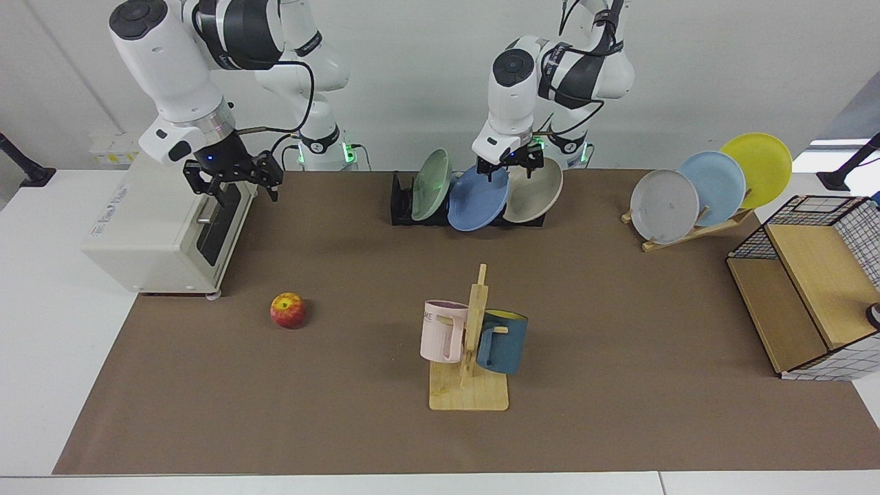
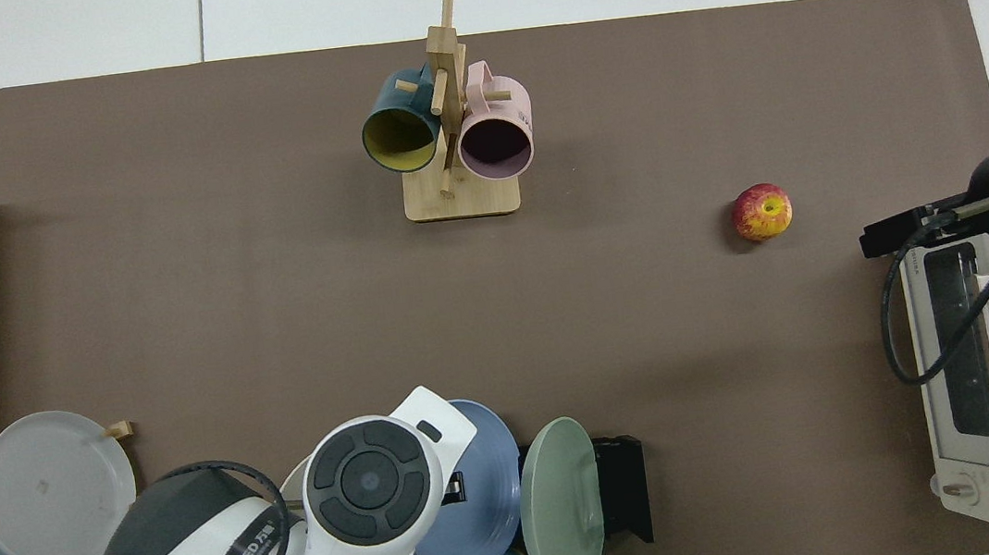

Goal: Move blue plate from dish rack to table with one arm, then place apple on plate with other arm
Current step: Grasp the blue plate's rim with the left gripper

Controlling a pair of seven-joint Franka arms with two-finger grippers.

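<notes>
Two grippers: left gripper (image 1: 510, 164) hovering spread at blue plate (image 1: 477, 198) rim; right gripper (image 1: 232, 180) waiting, spread.
Top view: wrist hiding that grasp.
Apple (image 1: 287, 310): sitting amid bare mat.

Facing camera across the table (image 1: 687, 440) — top camera overhead, both wide.

The blue plate (image 1: 478, 198) stands tilted in the black dish rack (image 1: 401, 204) at the brown-matted table's (image 1: 619, 309) twelve o'clock edge in the facing view. The red-and-yellow apple (image 1: 287, 310) lies on the mat toward eight o'clock, well apart from the rack.
</notes>
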